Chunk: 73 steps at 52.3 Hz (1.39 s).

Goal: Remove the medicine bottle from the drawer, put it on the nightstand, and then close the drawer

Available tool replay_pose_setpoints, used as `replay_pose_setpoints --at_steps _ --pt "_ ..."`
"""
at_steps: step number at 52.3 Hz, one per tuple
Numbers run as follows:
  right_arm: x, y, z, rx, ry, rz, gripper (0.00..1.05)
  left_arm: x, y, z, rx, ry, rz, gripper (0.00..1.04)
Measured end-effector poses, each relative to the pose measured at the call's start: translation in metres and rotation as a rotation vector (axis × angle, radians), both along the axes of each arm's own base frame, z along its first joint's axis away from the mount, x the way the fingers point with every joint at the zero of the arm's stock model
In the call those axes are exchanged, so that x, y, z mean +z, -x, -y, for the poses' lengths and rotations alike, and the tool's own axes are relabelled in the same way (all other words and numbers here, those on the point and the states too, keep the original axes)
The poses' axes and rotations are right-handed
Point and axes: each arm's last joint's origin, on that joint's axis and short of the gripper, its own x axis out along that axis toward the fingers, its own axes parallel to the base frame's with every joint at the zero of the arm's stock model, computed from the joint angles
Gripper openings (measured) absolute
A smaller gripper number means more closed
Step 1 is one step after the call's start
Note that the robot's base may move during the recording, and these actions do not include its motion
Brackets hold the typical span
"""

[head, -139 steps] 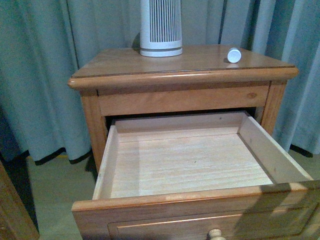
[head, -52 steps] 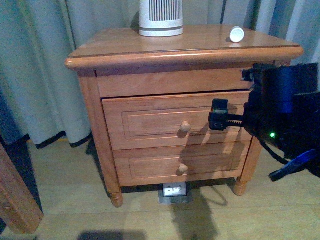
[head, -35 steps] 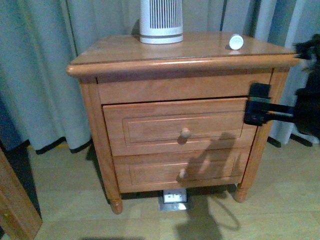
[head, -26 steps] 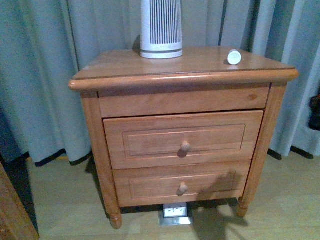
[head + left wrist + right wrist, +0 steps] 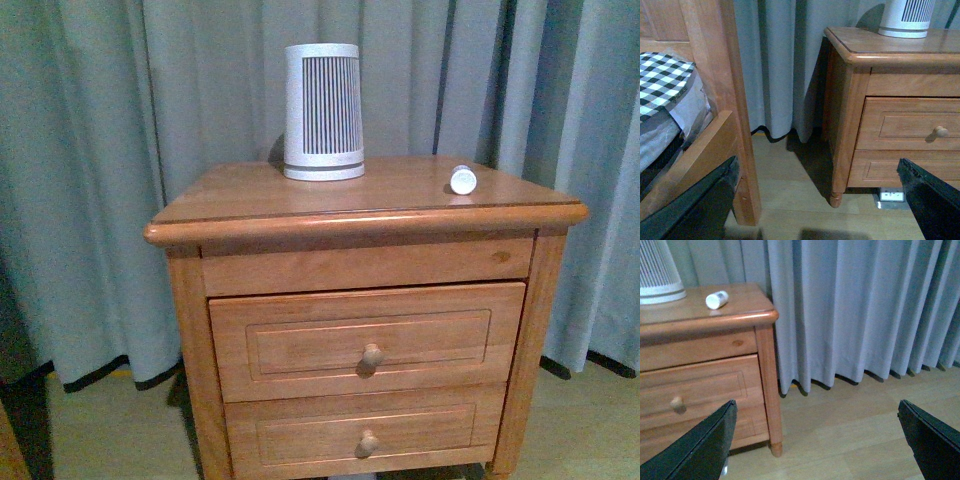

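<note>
The small white medicine bottle (image 5: 462, 179) lies on its side on the nightstand (image 5: 250, 205) top, near the right front corner; it also shows in the right wrist view as the medicine bottle (image 5: 717, 299). The upper drawer (image 5: 300, 345) is pushed in flush, its round knob facing me. Neither arm appears in the front view. My left gripper (image 5: 817, 207) is open, low beside the nightstand's left side (image 5: 842, 115). My right gripper (image 5: 817, 445) is open over the floor, off the nightstand's right front leg (image 5: 767, 390). Nothing sits between either pair of fingers.
A tall white ribbed device (image 5: 322, 110) stands at the back of the top. The lower drawer (image 5: 300, 432) is shut. Grey curtains (image 5: 90, 150) hang behind. A wooden bed frame (image 5: 725, 100) with checked bedding stands left of the nightstand. A floor socket (image 5: 889, 194) sits under it.
The drawer, wide open and bare inside 2.7 s ago, is now shut. The right arm that was in front of it has left the front view, and the view has drawn back and risen.
</note>
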Motion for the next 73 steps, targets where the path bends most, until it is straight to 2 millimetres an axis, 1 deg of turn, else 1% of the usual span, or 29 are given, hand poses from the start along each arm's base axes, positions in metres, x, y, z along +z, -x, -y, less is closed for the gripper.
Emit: replay_pose_setpoints --at_steps 9,10,14,15,17,28,32,34,39,40,56,63,64,67,72,73 --pt "-0.001 0.003 0.001 0.000 -0.003 0.010 0.98 0.000 0.000 0.000 0.000 0.000 0.000 0.98" --pt "-0.002 0.003 0.001 0.023 -0.002 0.009 0.96 0.000 0.000 0.000 0.000 0.000 0.000 0.98" --pt "-0.005 0.005 0.004 0.200 0.014 -0.007 0.83 0.000 0.000 0.000 0.000 0.000 0.000 0.98" --pt "-0.005 0.005 0.005 0.214 0.016 -0.006 0.82 0.000 0.000 0.000 0.000 0.000 0.000 0.98" --pt "-0.005 0.006 0.009 0.249 0.019 0.005 0.75 0.000 0.000 0.000 0.000 0.000 0.000 0.98" --pt "-0.008 0.006 0.012 0.282 0.028 0.011 0.41 0.000 0.000 0.000 0.000 0.000 0.000 0.98" --pt "-0.016 0.006 0.012 0.282 0.030 0.012 0.27 0.000 0.000 0.000 0.000 0.000 0.000 0.98" --pt "-0.016 0.006 0.012 0.283 0.031 0.011 0.21 0.000 0.000 0.000 0.000 0.000 0.000 0.98" --pt "-0.016 0.007 0.012 0.281 0.032 0.014 0.04 0.000 0.000 0.000 0.000 0.000 0.000 0.98" --pt "-0.016 0.007 0.012 0.282 0.035 0.014 0.02 0.000 0.000 0.000 0.000 0.000 0.000 0.98" --pt "-0.016 0.007 0.012 0.282 0.035 0.015 0.03 0.000 0.000 0.000 0.000 0.000 0.000 0.98" --pt "-0.016 0.007 0.012 0.281 0.036 0.015 0.26 0.000 0.000 0.000 0.000 0.000 0.000 0.98" --pt "-0.016 0.007 0.012 0.281 0.036 0.015 0.28 0.000 0.000 0.000 0.000 0.000 0.000 0.98" --pt "-0.016 0.007 0.012 0.281 0.036 0.015 0.43 0.000 0.000 0.000 0.000 0.000 0.000 0.98" --pt "-0.016 0.007 0.012 0.281 0.036 0.015 0.61 0.000 0.000 0.000 0.000 0.000 0.000 0.98" --pt "-0.016 0.007 0.012 0.281 0.036 0.015 0.62 0.000 0.000 0.000 0.000 0.000 0.000 0.98"
